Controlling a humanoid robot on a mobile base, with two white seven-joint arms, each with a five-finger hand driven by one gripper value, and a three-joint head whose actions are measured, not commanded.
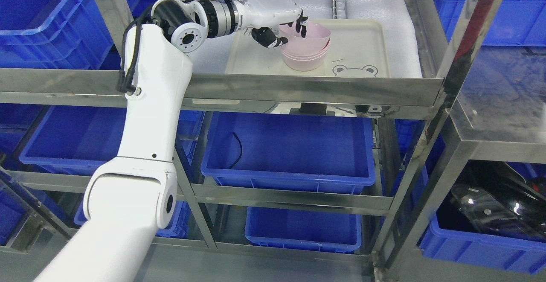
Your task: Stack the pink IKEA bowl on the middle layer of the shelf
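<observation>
My left hand is over the shelf, and my fingers are curled on the near-left rim of the top pink bowl. The thumb presses on the outside wall and the other fingertips go over the rim to the inside, so the bowl is pinched between them. This top bowl sits tilted inside the pile of pink bowls directly under my fingers; its far side is lower than the side I hold, so I judge it is not fully nested yet, or only just reaching its seat. The pile stands on a cream tray with a small bear face drawn at its front edge, to the right and a little nearer than my fingers. The tray lies on the white padding of this shelf layer. From this I think most of the task is done: the bowl is brought to the shelf and is already over, and partly in, the stack. What is left, in my judgement, is to let the bowl settle flat, to loosen my fingers from the rim, and to pull my hand back without dragging the pile. Below my fingers, under the shelf edge, are blue bins. My right arm I do not see at all.
</observation>
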